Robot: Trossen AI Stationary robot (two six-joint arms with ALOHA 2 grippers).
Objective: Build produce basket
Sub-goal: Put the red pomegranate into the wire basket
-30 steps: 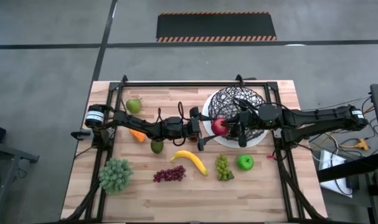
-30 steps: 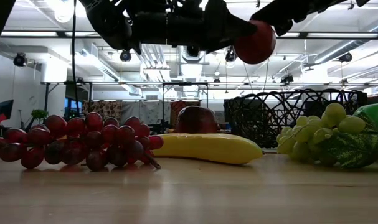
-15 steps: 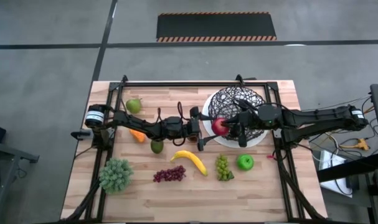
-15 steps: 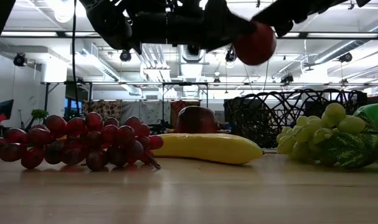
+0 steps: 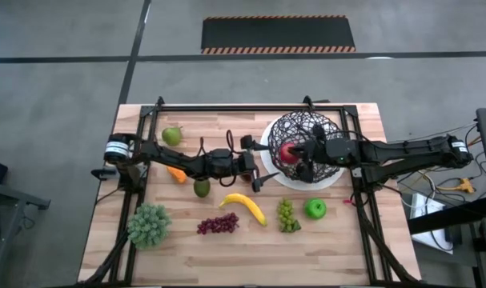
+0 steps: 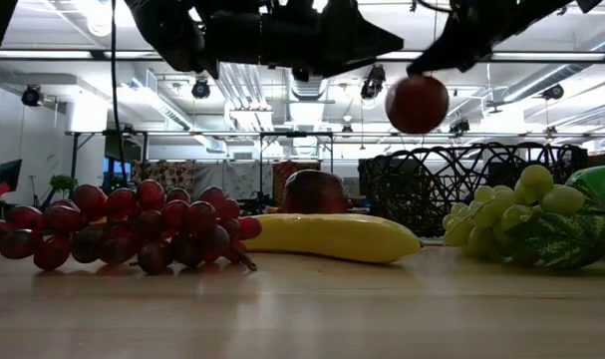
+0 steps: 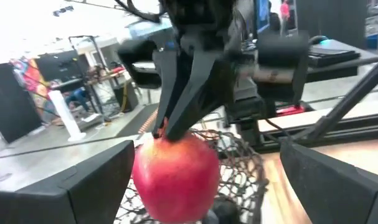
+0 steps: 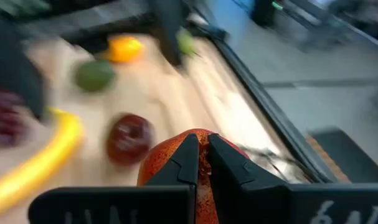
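Pinching glossy round red apple [image 5: 288, 153] by its stem, right tool [image 5: 298, 158], over black wire-mesh basket [image 5: 305, 128], left tool [image 5: 259, 168] wide

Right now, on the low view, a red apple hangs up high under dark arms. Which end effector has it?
Observer: The right end effector, shut on the top of the apple.
Operator: Is the left one on it too?
Observer: No. The left end effector is open, beside the apple.
Operator: Is the apple over the basket?
Observer: Yes. From above it sits inside the rim of the basket, towards the left arm's side.
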